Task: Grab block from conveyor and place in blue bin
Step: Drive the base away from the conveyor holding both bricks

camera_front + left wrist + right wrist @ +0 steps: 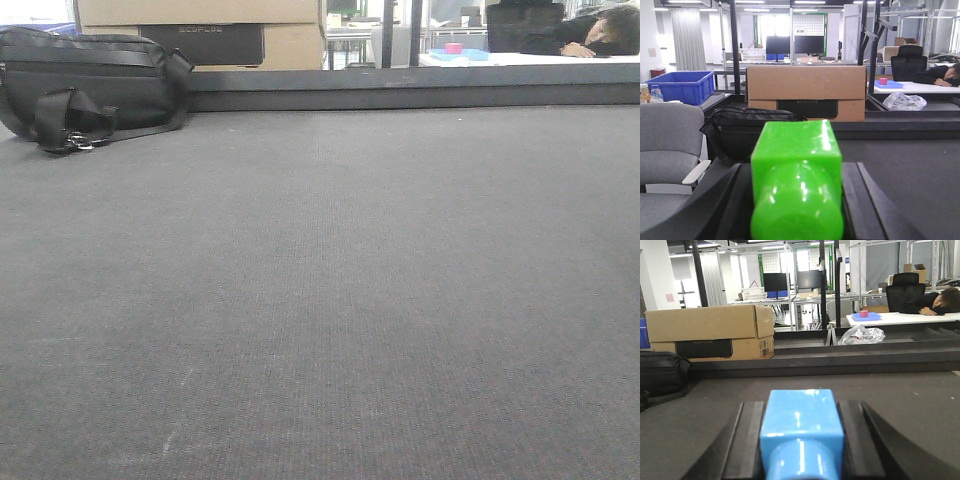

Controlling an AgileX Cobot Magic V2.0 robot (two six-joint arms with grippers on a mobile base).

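Bottom centre of each wrist view, the left fingers [722, 202] clamp a glossy green plastic block [797, 165] and the right fingers [746, 440] a glossy light-blue plastic block [801, 422], over the dark grey woven conveyor surface [320, 300]. Carry them level toward the deep blue plastic bin [680, 86], far upper left.

Conveyor [330, 300] lies open; black bag [90, 85] seemingly blocks its far-left corner.
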